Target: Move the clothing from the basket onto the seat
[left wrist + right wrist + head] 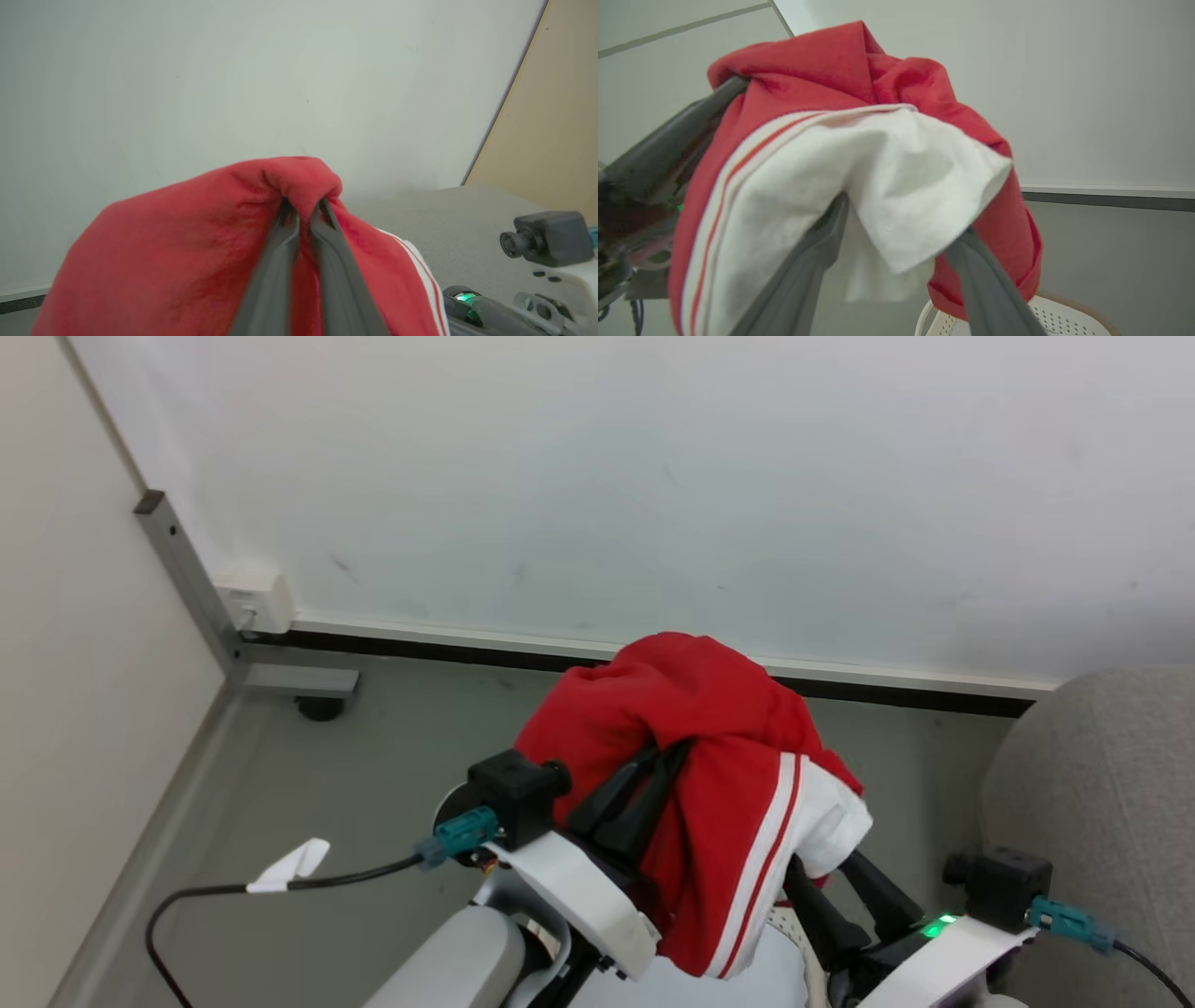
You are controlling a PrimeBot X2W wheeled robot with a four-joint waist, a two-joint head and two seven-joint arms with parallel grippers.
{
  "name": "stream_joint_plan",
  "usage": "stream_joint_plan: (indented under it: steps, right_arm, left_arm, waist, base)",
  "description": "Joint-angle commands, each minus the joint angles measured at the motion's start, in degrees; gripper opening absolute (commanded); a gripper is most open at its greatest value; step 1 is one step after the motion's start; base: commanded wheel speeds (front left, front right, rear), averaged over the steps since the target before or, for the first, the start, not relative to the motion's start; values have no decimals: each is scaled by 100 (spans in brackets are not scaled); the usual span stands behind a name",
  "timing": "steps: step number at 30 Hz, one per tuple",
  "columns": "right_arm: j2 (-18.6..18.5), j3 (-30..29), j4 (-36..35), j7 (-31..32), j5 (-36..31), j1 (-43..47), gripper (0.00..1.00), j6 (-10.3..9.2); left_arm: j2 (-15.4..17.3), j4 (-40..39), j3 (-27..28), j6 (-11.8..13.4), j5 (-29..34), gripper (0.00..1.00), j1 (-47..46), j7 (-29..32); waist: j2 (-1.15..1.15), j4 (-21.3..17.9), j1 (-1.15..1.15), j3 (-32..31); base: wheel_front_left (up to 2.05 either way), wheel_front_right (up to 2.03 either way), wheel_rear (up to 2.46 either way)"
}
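Pinching one red garment point(187, 242): left pincer point(303, 210); one basket point(1045, 319) visible.

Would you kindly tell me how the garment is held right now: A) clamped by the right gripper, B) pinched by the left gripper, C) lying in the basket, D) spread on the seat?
B: the left gripper is shut on a fold of the garment, while the right gripper stands open with the cloth draped over it.
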Motion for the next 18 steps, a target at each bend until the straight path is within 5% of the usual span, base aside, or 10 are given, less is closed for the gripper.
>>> stream_joint_plan:
  steps: [1, 7, 18]
  right_arm:
    - [-84, 231, -109, -52, 425, -192, 100, -12]
    - [-283, 803, -56, -210, 1283, -618, 100, -12]
    - [-210, 1329, 546, -352, 1722, -1208, 100, -12]
  left_arm:
    - [-24, 17, -50, -48, -68, 0, 40, 15]
    - [-86, 83, -238, -97, -95, 0, 27, 35]
    - [-155, 170, -405, -125, -135, 0, 15, 10]
  waist:
    - [0, 138, 0, -34]
    - [0, 375, 0, -56]
    - [0, 553, 0, -39]
  base:
    - [0, 0, 0]
    - [0, 0, 0]
    - [0, 0, 0]
